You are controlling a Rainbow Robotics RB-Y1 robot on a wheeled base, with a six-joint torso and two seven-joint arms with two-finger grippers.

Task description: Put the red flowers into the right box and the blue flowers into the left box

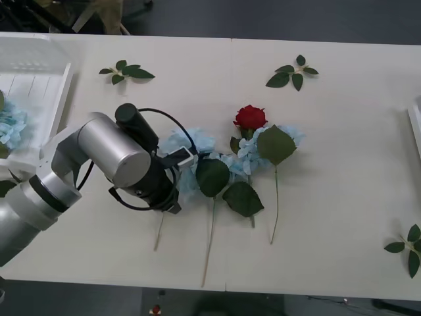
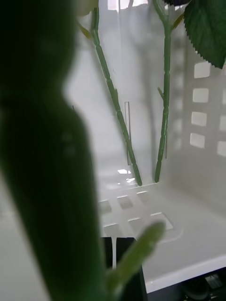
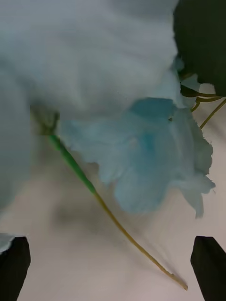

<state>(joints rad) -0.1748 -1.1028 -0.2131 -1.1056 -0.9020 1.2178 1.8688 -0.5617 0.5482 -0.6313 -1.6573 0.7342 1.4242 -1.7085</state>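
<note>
A wide white table [image 1: 342,164] stands before dark grey floor [image 1: 276,16].

Pale surface [image 1: 342,171] w/ blue flowers [image 1: 197,148] and one red rose [image 1: 250,117] mid-surface, leaf sprigs [image 1: 126,72] scattered, left box [image 1: 39,85] at far-left edge.

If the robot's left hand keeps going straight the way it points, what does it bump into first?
Most likely the blue flowers. The left hand is open and points down at the pale petals and thin stem right before it, with the table beneath. How close it is, I can't tell.
</note>
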